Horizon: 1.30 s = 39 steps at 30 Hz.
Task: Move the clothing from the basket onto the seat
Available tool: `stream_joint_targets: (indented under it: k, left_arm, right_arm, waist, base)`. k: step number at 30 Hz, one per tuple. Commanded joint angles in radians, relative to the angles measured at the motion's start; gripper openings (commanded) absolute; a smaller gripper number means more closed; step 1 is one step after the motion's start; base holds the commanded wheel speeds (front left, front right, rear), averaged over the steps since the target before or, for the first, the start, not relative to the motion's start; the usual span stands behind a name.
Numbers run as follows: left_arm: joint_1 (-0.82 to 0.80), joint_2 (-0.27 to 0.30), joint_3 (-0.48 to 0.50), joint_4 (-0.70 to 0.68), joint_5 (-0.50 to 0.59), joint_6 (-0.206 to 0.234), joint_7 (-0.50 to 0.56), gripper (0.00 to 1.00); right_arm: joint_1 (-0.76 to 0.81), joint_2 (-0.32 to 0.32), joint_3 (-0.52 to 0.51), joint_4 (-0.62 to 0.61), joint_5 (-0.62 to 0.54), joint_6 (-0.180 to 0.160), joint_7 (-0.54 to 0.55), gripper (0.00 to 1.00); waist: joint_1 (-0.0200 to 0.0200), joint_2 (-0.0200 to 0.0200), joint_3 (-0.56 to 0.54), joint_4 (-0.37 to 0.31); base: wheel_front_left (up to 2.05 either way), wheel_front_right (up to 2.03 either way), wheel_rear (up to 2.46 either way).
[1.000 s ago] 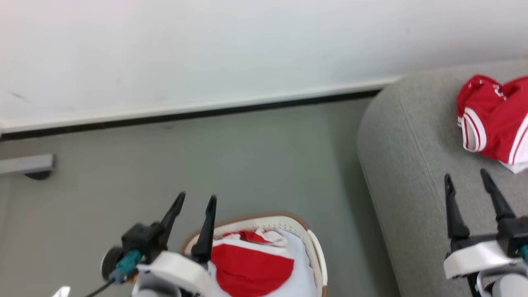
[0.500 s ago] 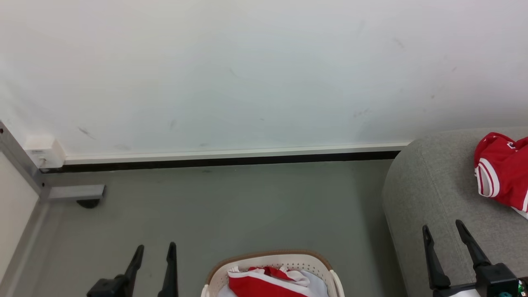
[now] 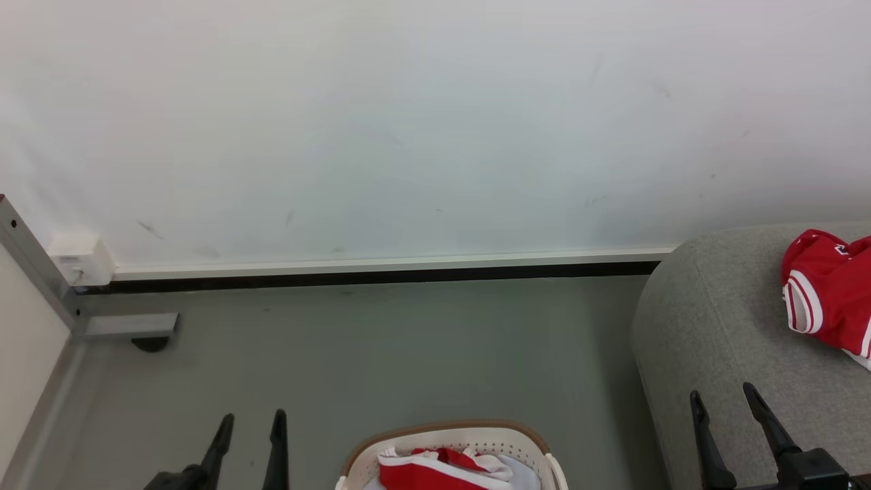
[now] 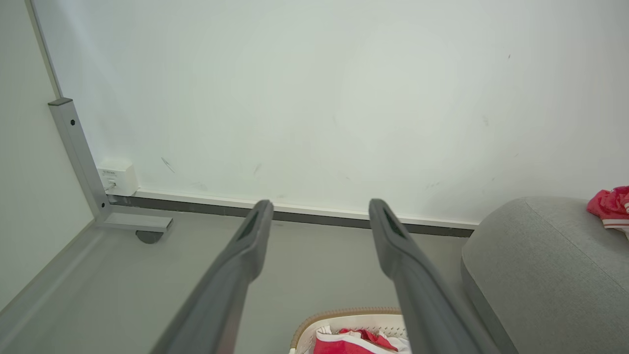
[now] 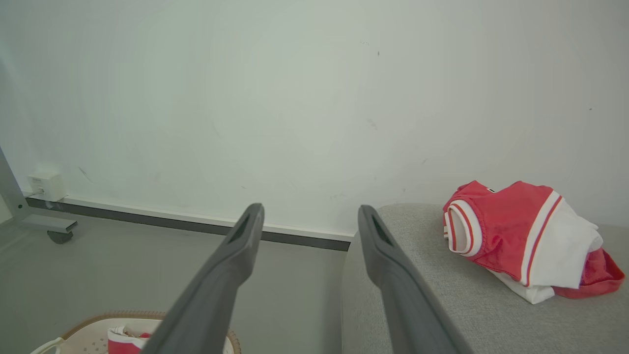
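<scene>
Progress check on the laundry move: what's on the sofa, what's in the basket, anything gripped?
Done: one red garment bundle lies on the sofa. In hand: nothing; the left gripper, beside the basket, and the right gripper, over the sofa's edge, are open and empty. Left: at least one red-and-white garment sits in the basket; whether more lies under it cannot be told.

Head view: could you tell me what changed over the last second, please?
The camera tilted up, so everything slid down the picture. The left gripper, earlier overlapping the basket, now shows left of it. Nothing grasped or released; jaws stay open, clothing unmoved.
</scene>
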Motion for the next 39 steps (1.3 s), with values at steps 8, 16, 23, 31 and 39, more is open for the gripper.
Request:
stream_joint_targets:
  k: [8,16,23,31,39]
  left_arm:
    - [0.011,-0.028,0.037,0.011,0.046,-0.035,-0.001,1.0]
    - [-0.004,-0.046,0.062,0.015,0.078,-0.064,-0.001,1.0]
    - [-0.055,-0.055,0.032,0.045,0.105,-0.099,-0.001,1.0]
    - [-0.222,-0.051,-0.073,0.127,0.16,-0.141,0.06,1.0]
    - [-0.385,-0.023,-0.193,0.238,0.222,-0.17,0.193,1.0]
  right_arm:
    - [-0.001,-0.001,-0.002,0.003,0.002,-0.003,-0.002,1.0]
    - [-0.017,-0.001,0.002,0.003,0.006,-0.002,-0.002,1.0]
    - [-0.044,-0.001,-0.018,-0.015,0.0,-0.002,-0.002,1.0]
    - [-0.14,-0.001,-0.026,-0.059,0.019,-0.002,-0.002,1.0]
    - [-0.236,-0.001,0.007,-0.094,0.078,-0.002,-0.002,1.0]
  waist:
    - [0.0002,0.0,0.008,-0.01]
    - [0.0002,0.0,0.02,-0.022]
    - [0.0002,0.0,0.059,-0.048]
    - [0.0002,0.0,0.218,-0.12]
    - [0.0002,0.0,0.388,-0.219]
  base:
    - [0.0,0.0,0.0]
    - [0.0,0.0,0.0]
    - [0.0,0.0,0.0]
    - [0.0,0.0,0.0]
    - [0.0,0.0,0.0]
